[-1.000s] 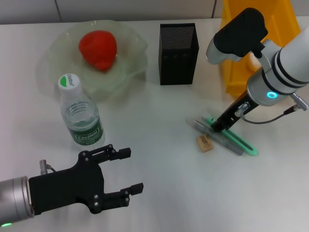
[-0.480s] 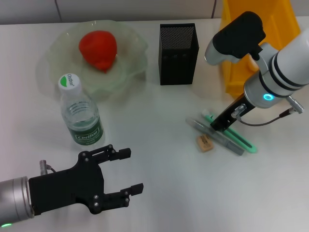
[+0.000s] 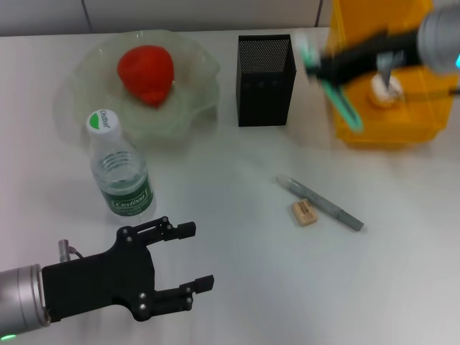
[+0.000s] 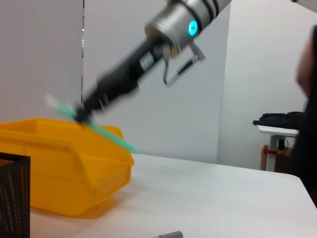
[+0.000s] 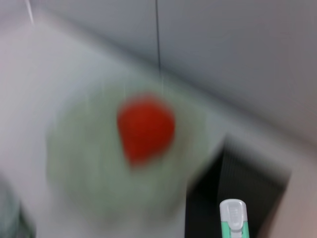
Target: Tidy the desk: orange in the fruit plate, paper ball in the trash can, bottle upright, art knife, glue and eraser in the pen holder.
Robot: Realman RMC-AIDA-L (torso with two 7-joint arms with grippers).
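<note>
Right gripper [image 3: 325, 68] clamped on the green art knife [image 3: 338, 90], raised above the desk between the black mesh pen holder [image 3: 266, 79] and the yellow bin [image 3: 388, 108], blurred in the head view. Knife tilted, one end near the holder's upper rim, the other slanting down across the bin's front wall. Seen likewise from the left wrist: green knife [image 4: 94, 126] gripped at the tip of the dark arm, over the yellow bin [image 4: 64, 173]. White-capped knife end [image 5: 234, 218] visible in the right wrist view beside the dark holder [image 5: 237, 178].

Left gripper [image 3: 180, 269] parked low near the front edge of the white desk [image 3: 237, 287], fingers spread wide, holding nothing.

Grey glue stick [image 3: 320, 203] lying flat on the desk, tan eraser [image 3: 305, 213] just beside it. Bottle [image 3: 120, 172] standing upright, cap on. Red-orange fruit [image 3: 146, 73] resting in the translucent fruit plate [image 3: 194, 93]. Paper ball [image 3: 384, 92] lying inside the yellow bin.
</note>
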